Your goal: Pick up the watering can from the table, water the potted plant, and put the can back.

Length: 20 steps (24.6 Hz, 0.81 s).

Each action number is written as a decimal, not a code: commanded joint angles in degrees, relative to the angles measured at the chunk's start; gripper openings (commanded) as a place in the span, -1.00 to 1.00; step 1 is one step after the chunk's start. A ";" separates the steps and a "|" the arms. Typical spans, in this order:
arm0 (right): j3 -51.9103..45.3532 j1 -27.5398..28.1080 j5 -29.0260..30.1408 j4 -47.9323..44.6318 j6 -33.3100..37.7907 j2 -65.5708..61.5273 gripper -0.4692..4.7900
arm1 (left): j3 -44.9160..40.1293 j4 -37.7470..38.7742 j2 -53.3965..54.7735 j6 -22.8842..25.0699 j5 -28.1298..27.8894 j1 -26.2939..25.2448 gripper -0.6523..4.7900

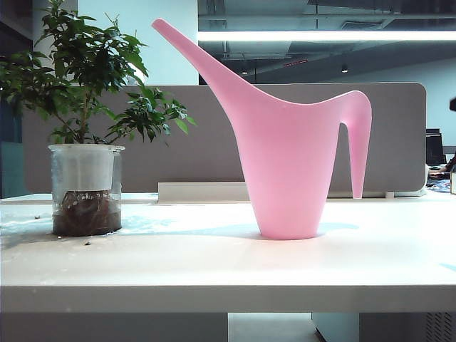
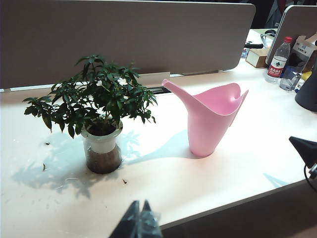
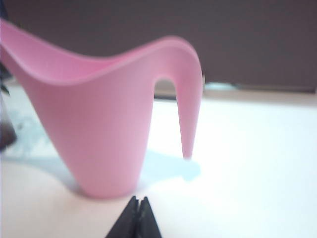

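Exterior view: the can (image 1: pixel 288 167) stands upright on the table (image 1: pixel 214 267), well right of the plant (image 1: pixel 85 128), spout aimed toward it; only a dark tip of the right arm shows, at the right edge.

Left wrist view: the left gripper (image 2: pixel 140 220), fingers pressed together and empty, hangs over the table's near edge, well short of the can (image 2: pixel 210 121) and plant (image 2: pixel 96 111).

Right wrist view: the right gripper (image 3: pixel 137 218), also pinched shut on nothing, sits low, well to the right of the can (image 3: pixel 106 134).

The can stands ungrasped, so lifting, watering and return all seem done.
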<state>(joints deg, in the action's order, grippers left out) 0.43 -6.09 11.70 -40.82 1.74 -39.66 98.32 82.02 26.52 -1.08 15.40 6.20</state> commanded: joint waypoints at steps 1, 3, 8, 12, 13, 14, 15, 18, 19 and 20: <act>-0.39 0.02 -1.70 17.29 -8.61 9.68 -0.84 | 0.09 0.13 0.02 0.22 0.07 0.02 -0.78; -0.39 0.02 -7.45 27.54 -8.83 16.50 -0.84 | 0.07 0.13 0.02 0.22 0.07 0.02 -0.78; -0.39 0.02 -14.84 38.12 -8.85 27.47 -0.84 | 0.09 0.13 0.02 0.22 0.09 0.02 -0.78; -0.39 0.00 -16.17 45.00 -8.83 33.77 -0.80 | 0.09 0.13 0.02 0.22 0.09 0.02 -0.78; -0.39 0.00 -16.04 46.16 -8.83 34.42 -0.75 | 0.09 0.13 0.02 0.22 0.09 0.02 -0.78; -0.39 0.00 -16.06 47.23 -8.81 35.06 -0.74 | 0.09 0.11 0.02 0.22 0.09 0.02 -0.78; -0.39 0.00 -16.06 48.39 -8.83 35.71 -0.74 | 0.09 0.11 0.02 0.22 0.09 0.02 -0.78; -0.39 -0.07 -15.43 49.86 -7.32 36.72 -0.74 | 0.09 0.13 0.02 0.22 0.09 0.02 -0.78; -0.39 -0.04 -15.50 49.90 -7.32 36.72 -0.74 | 0.09 0.11 0.02 0.22 0.09 0.02 -0.78; -0.39 -0.04 -15.67 49.94 -7.32 36.72 -0.74 | 0.09 0.13 0.02 0.22 0.09 0.02 -0.78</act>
<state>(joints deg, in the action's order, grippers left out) 0.45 -6.13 -3.99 9.61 -5.87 -2.87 98.32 82.02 26.50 -1.08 15.42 6.17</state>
